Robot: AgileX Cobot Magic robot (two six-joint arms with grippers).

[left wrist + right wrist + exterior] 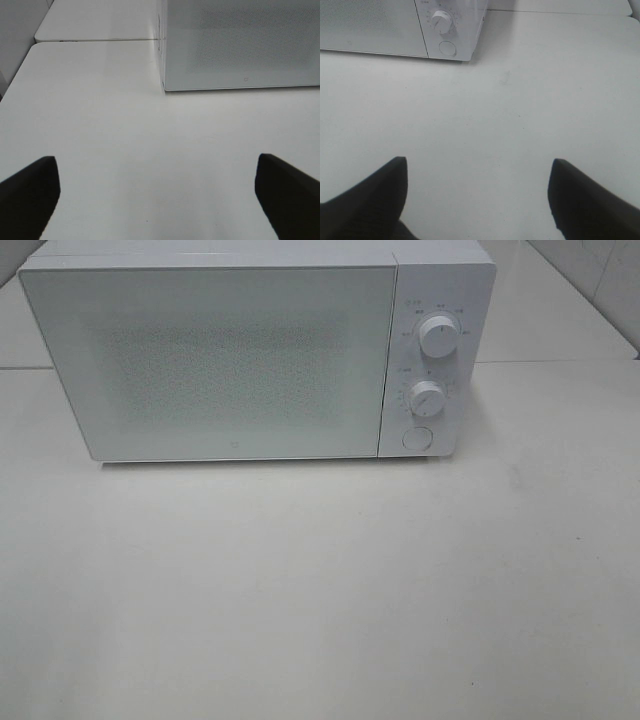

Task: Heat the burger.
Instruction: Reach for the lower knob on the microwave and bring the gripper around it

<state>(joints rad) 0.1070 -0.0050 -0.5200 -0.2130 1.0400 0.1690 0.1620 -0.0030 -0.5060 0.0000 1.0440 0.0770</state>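
Gaping wide and empty, left tool (156, 172) and right tool (478, 172) face the shut microwave (210, 350).

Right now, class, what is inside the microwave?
The microwave has its white door shut, hiding everything inside. No burger shows anywhere, so its place cannot be told.

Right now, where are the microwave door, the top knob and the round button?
door (220, 355): exterior high view, middle of its panel.
top knob (438, 335): exterior high view, its centre.
button (416, 438): exterior high view, its centre.
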